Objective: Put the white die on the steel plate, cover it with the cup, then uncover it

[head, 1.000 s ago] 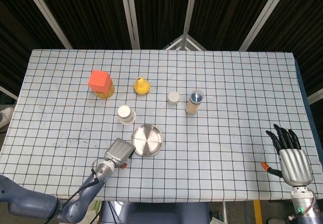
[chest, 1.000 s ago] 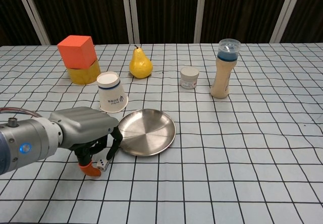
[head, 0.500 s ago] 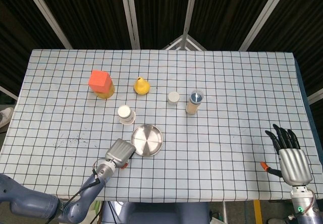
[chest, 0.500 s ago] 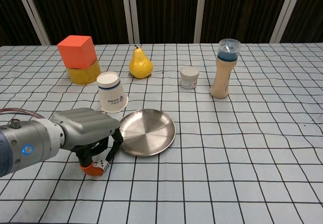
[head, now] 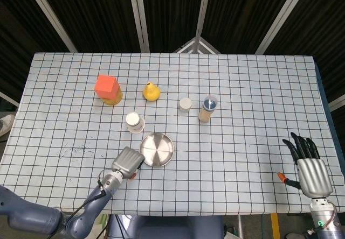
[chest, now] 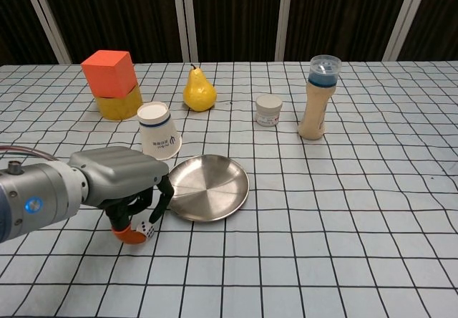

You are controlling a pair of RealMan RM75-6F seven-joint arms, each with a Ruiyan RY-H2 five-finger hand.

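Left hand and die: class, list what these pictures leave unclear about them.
- Head view: the white die is hidden under the left hand.
- Chest view: white die sits between the curled fingers; whether it is lifted off the table cannot be told.

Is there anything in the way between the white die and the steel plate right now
Nothing visible. The white die sits between the left hand's fingertips, just left of the steel plate, with only bare tablecloth between them. The cup stands behind.

Bright, even overhead light; soft shadows, sharp focus, dark backdrop.
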